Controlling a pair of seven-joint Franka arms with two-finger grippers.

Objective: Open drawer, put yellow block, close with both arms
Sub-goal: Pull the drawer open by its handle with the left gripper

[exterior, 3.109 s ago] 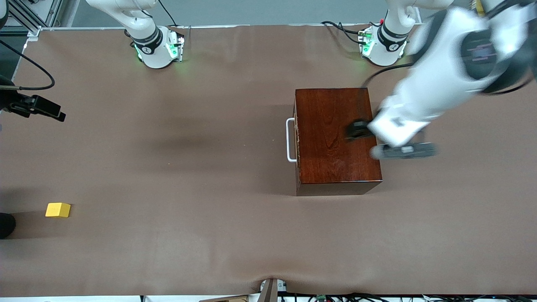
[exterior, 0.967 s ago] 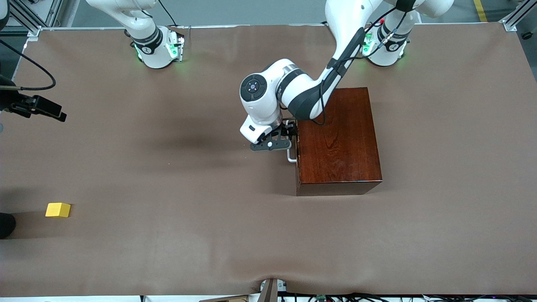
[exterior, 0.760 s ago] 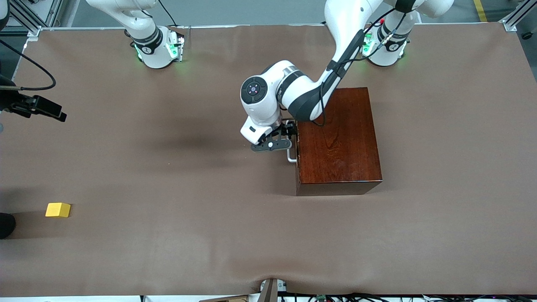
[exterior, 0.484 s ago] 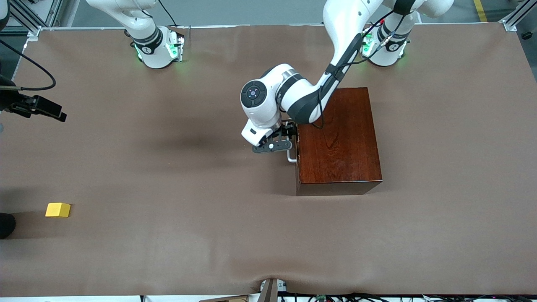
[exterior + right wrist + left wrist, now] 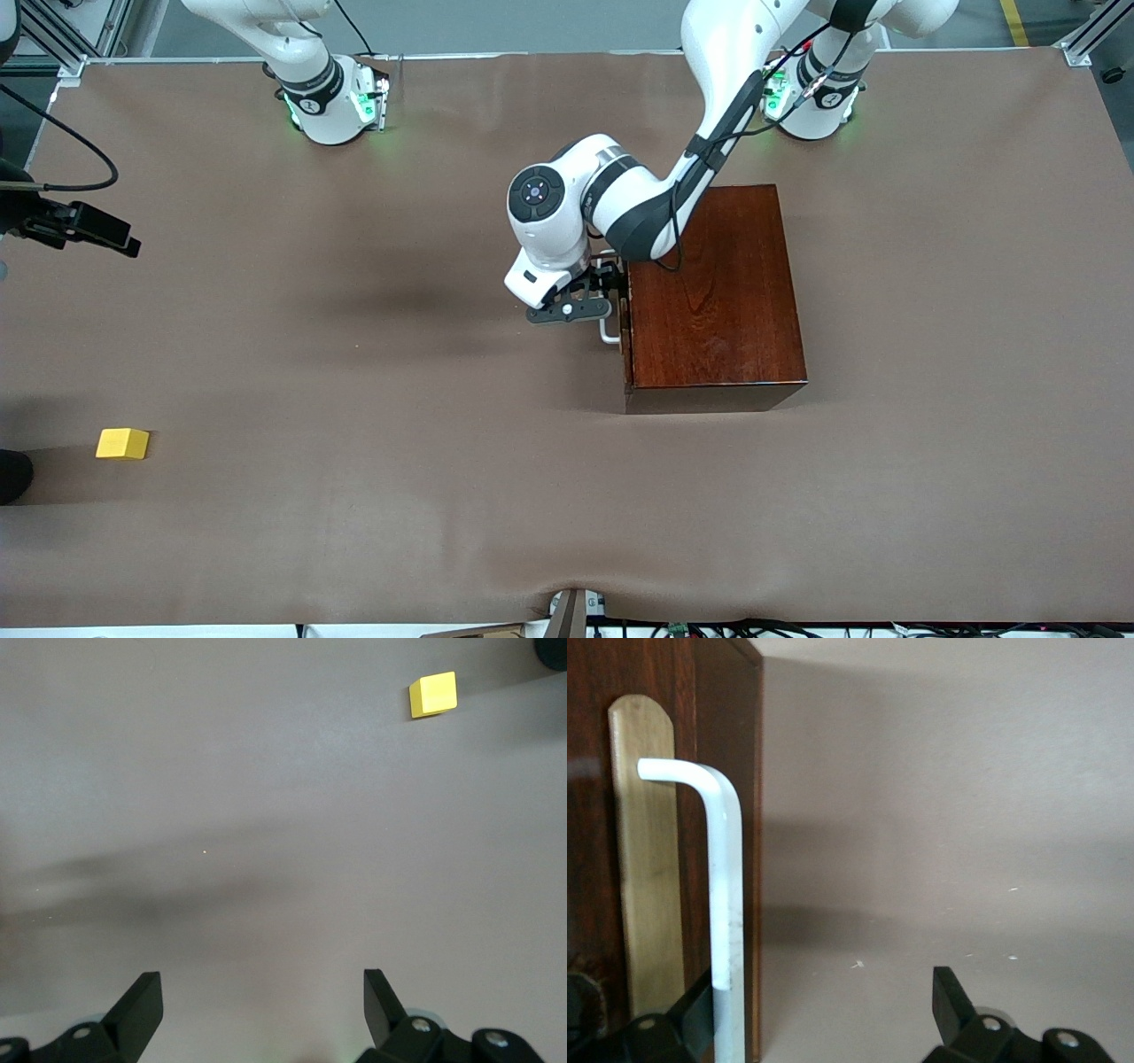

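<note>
A: How do the left gripper's jaws stand?
B: Spread wide, one finger against the drawer's white handle, nothing clamped. The left arm bends down over the box.

A: The right gripper?
B: Jaws released, hanging over bare table; that arm waits. The yellow block lies at the right arm's end, near the front camera.

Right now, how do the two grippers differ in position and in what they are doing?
The left gripper is at the drawer's front, one finger against the white handle; the right gripper hangs over bare table, touching nothing. The left arm reaches across the box; the right arm waits, with the yellow block in its wrist view. Both are open.
</note>
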